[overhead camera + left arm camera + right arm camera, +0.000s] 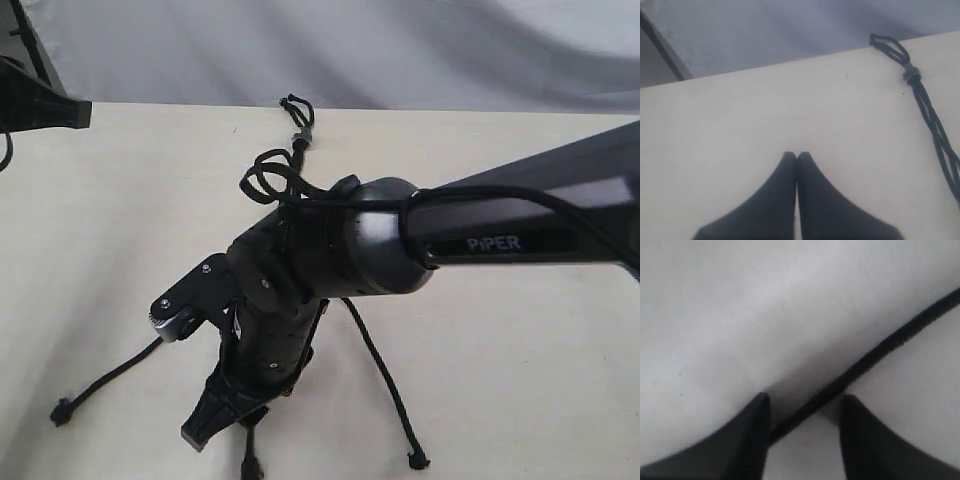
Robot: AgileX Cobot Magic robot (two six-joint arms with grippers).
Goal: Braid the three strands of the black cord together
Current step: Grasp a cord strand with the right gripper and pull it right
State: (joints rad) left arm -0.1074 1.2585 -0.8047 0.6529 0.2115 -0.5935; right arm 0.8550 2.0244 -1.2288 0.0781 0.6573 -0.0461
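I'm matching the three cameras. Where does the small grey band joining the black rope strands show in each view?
Exterior view: the small grey band sits near the top centre, by the pale table's far edge.
Left wrist view: the band, by the table edge, between the short loops and the twisted strands.
Right wrist view: not in it; only one black strand between the open right gripper's fingers.
Shared landmark: the thin black cord.
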